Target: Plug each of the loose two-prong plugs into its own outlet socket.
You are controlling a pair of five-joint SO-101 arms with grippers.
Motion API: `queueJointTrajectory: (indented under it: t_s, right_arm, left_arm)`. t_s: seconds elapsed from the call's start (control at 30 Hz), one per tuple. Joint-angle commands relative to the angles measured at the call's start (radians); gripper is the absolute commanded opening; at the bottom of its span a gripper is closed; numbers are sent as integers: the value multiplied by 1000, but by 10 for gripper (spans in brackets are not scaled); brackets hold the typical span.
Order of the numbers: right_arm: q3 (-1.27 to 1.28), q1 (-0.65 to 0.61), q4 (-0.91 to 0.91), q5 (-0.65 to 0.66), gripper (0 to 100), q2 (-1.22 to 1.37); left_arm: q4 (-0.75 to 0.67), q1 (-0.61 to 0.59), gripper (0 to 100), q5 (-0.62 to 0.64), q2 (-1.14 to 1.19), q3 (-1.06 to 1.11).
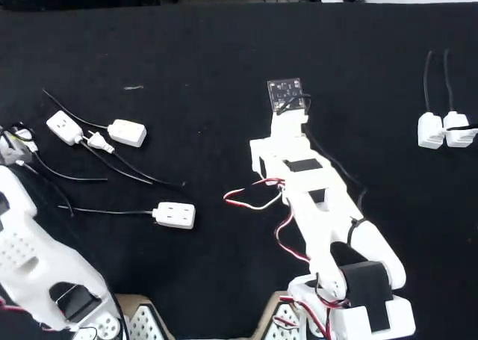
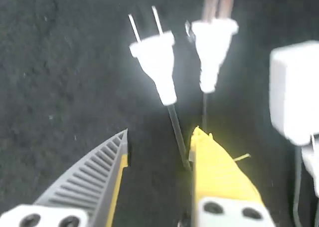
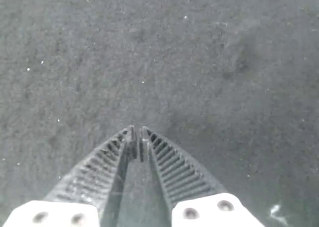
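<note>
Two loose white two-prong plugs lie side by side on the black cloth in the left wrist view: one with thin silver prongs (image 2: 153, 57) and one with copper prongs (image 2: 214, 40). My left gripper (image 2: 160, 133) is open just behind them, and the thin-pronged plug's black cable (image 2: 177, 134) runs between its fingers, close to the yellow one. A white outlet block (image 2: 294, 92) lies beside them. In the high view this gripper (image 1: 16, 142) sits at the far left edge. My right gripper (image 3: 137, 134) is shut on nothing over bare cloth at mid table.
In the high view, white outlet blocks lie at left (image 1: 65, 127) (image 1: 127, 133), with a third nearer the front (image 1: 175, 214), and a plug (image 1: 101, 142) sits between the first two. Two more white blocks (image 1: 431, 129) (image 1: 458, 128) lie at far right. Black cables trail across the left side.
</note>
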Motion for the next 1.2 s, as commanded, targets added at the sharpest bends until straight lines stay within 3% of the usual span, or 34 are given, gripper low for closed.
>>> queueJointTrajectory:
  t_s: [0.0, 0.53, 0.6, 0.67, 0.87, 1.07, 1.17]
  right_arm:
    - [-25, 9, -21, -9, 11, -2]
    - [-16, -28, -26, -2, 11, -2]
    - [-16, -28, -26, -2, 11, -2]
    - [-16, -28, -26, -2, 11, -2]
    - [-18, -28, -26, -2, 11, -2]
    - [-18, -28, -26, -2, 11, -2]
    - [-16, -28, -26, -2, 11, -2]
  left_arm:
    - [0, -19, 206, 74, 106, -193]
    - [9, -15, 201, 209, 473, -579]
    - [28, -21, 150, 224, 485, -599]
    - [54, -30, 30, 264, 486, -618]
    - [209, -33, 33, 293, 485, -756]
    - [480, -21, 30, 292, 496, -1107]
    - [506, -18, 30, 290, 493, -1179]
